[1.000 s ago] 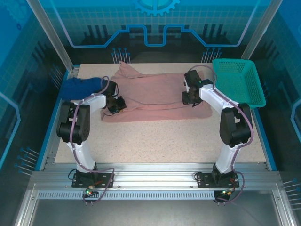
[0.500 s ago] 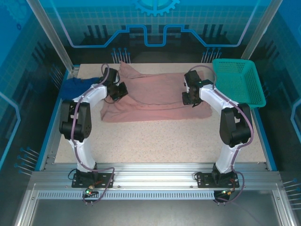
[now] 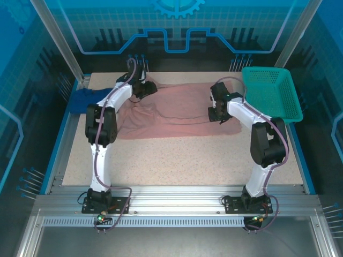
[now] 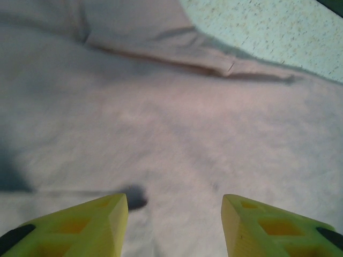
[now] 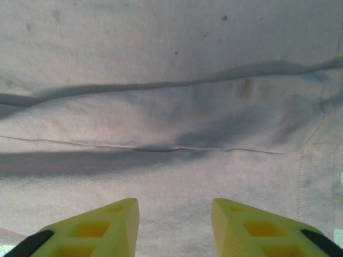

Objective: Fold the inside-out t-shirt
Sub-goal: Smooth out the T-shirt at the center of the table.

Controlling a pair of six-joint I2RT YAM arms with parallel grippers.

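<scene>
Top external, left to right: dark blue cloth (image 3: 81, 99) at 10 o'clock; left arm (image 3: 102, 126) stretched far, left gripper (image 3: 143, 88) at 11 o'clock, jaws apart, empty; inside-out t-shirt (image 3: 177, 110) spread at centre; right arm (image 3: 252, 115) elbow-bent, right gripper (image 3: 217, 113) at 2 o'clock, jaws apart over fabric.

Worktop (image 3: 177, 160): pale beige, finely speckled, matte. Blue rim (image 3: 60, 144) runs along its 9 and 3 o'clock edges.

Enclosure: translucent blue wall panels (image 3: 21, 80) at 9, 12 and 3 o'clock, printed with a fine grid and lighter circuit-like lines. Part of a gear emblem (image 3: 178, 6) sits at 12 o'clock on the back panel.

Frame: bare metal uprights lean outward at 11 o'clock (image 3: 53, 37) and 1 o'clock (image 3: 300, 32). Slotted aluminium rails (image 3: 177, 206) cross the 6 o'clock edge, with a dark grey panel (image 3: 171, 241) below them.

Light: even, diffuse, bluish cast near the walls, shadows soft.
</scene>
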